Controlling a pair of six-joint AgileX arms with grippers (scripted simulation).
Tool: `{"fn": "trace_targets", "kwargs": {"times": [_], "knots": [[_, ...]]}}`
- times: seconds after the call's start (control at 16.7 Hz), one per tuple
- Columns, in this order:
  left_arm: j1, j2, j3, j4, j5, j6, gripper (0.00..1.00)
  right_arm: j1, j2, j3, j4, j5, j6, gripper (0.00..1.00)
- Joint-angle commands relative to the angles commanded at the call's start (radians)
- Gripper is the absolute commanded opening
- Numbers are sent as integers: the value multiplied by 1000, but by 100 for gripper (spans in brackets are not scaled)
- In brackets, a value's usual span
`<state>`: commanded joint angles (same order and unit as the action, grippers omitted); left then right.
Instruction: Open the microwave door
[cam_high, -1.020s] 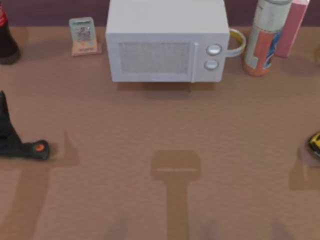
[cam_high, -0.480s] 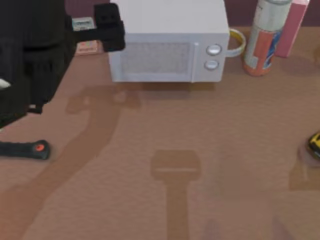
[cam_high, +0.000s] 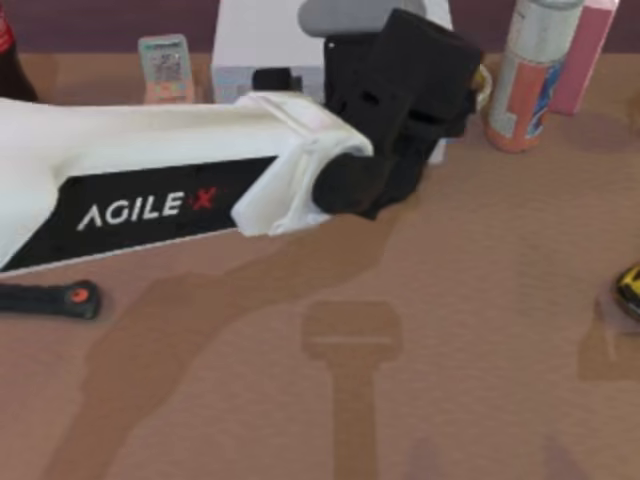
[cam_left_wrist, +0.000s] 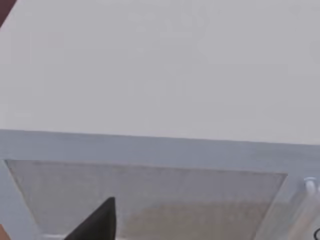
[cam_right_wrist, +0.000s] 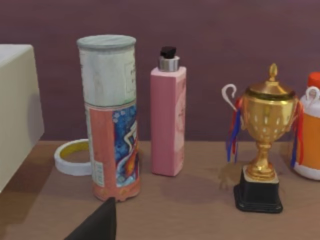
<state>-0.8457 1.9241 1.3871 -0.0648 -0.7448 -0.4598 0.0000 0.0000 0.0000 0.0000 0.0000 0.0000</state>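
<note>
Reaching from above, my left arm covers the microwave at the table's back; I cannot tell my left gripper's state. Left wrist: the microwave door shut, handle beside. Next: hooking that handle. Right arm parked.

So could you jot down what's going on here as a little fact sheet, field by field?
setting: brown table, purple wall behind
main object: white microwave at the table's back
microwave door: looks shut, mesh window facing the left wrist camera
left arm: stretched across the microwave's front
left gripper: by the door; fingers unclear
right arm: not seen from above
nearby: tall can, pink bottle, tape roll, gold trophy
</note>
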Motion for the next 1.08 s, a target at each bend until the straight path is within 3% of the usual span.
{"fn": "trace_targets", "kwargs": {"times": [0.24, 0.6, 1.08], "knots": [[-49, 112, 78, -7, -44, -26, 100, 0, 0, 0, 0, 0, 0, 100], [-44, 115, 78, -5, -41, -24, 100, 0, 0, 0, 0, 0, 0, 100], [64, 325, 263, 80, 51, 63, 100, 0, 0, 0, 0, 0, 0, 100]]}}
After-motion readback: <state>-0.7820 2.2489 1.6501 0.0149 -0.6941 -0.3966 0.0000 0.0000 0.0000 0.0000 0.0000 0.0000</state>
